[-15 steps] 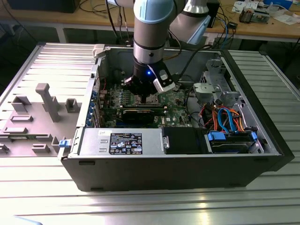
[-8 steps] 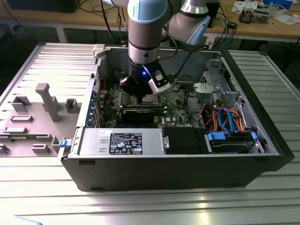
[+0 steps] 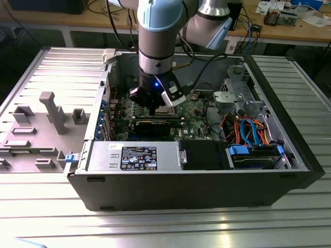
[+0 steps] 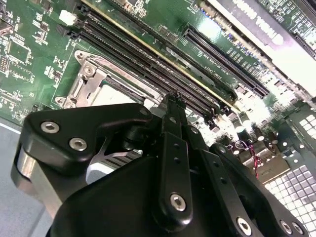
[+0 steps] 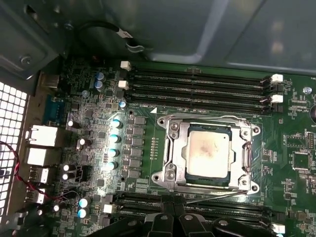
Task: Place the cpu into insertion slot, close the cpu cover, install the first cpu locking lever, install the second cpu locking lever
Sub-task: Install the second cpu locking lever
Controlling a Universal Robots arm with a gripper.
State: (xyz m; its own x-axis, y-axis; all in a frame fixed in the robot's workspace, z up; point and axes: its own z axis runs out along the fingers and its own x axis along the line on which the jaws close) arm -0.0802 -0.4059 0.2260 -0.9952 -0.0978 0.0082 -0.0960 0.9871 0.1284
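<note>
Hand point(image 4: 170, 106) over 1 cpu point(image 5: 207, 150), 1 cpu cover point(image 5: 174, 148) closed.

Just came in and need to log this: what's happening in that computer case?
A robot arm reaches into the open computer case, its claw just above the green motherboard. In the first wrist view the cpu already sits in the insertion slot, and the cpu cover lies down around it.
</note>
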